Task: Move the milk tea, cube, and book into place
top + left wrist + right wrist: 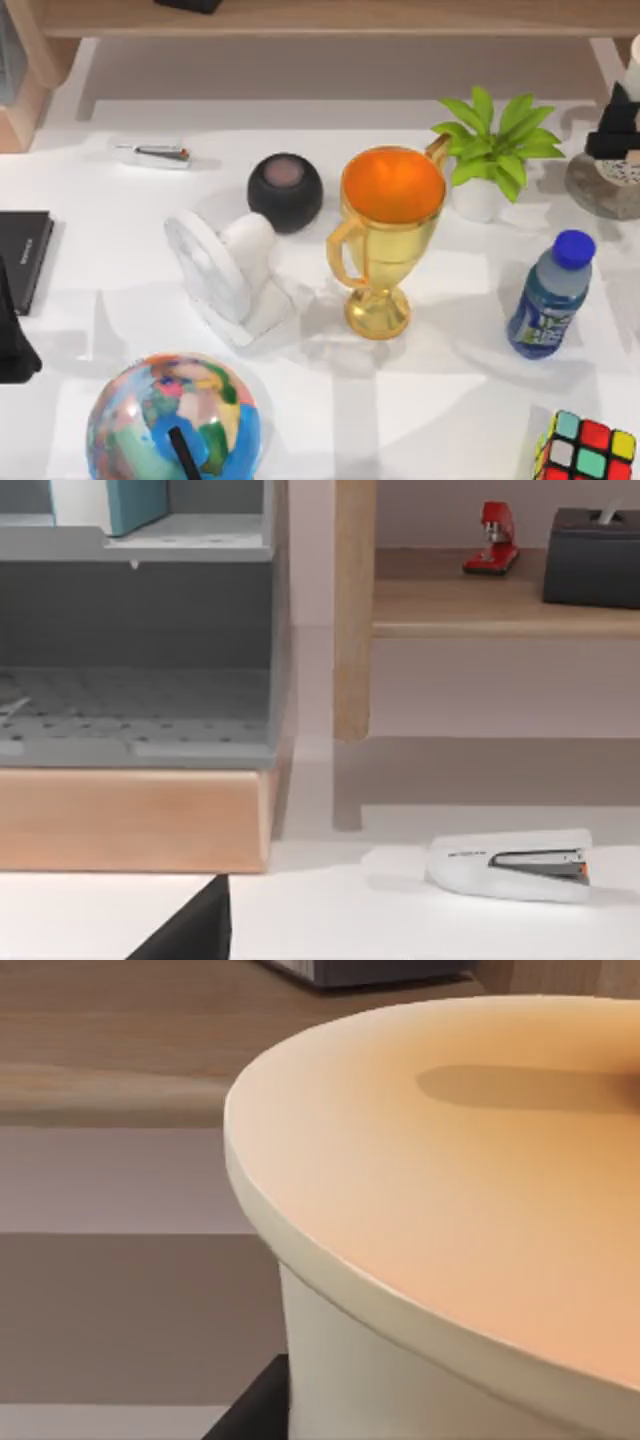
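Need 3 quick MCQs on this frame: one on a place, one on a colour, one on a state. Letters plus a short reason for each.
1. Where does the cube lie in the top view?
A. bottom right corner
B. beside the black book
C. behind the plant

2. What colour is the bottle's cap?
A. red
B. blue
C. green

3. How does the gold trophy stand?
A. on its side
B. upside down
C. upright

Answers: 1 A, it sits at the table's lower right edge. 2 B, the round cap on top is blue. 3 C, its open orange bowl faces up over its base.
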`<state>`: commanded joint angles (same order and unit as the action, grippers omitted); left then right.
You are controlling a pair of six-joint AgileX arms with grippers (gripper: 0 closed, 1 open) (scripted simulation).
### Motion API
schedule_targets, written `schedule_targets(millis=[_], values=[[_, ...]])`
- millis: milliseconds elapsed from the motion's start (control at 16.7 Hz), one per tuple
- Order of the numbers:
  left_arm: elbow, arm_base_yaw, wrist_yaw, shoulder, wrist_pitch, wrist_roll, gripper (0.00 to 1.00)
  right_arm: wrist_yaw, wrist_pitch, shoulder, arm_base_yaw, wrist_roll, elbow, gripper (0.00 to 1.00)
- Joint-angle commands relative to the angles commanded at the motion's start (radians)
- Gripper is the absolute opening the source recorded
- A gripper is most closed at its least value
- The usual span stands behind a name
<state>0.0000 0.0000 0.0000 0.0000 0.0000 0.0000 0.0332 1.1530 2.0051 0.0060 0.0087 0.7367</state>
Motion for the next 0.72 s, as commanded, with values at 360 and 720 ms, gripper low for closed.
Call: schedule_targets(millis=[360,720], values=[[0.0,0.0,0.0,0.0,0.0,0.0,1.0,0.0,0.0,0.0,0.0,0.0,0.0,0.9],[0.0,0.0,0.0,0.0,0.0,0.0,1.0,0.0,0.0,0.0,0.0,0.0,0.0,1.0]])
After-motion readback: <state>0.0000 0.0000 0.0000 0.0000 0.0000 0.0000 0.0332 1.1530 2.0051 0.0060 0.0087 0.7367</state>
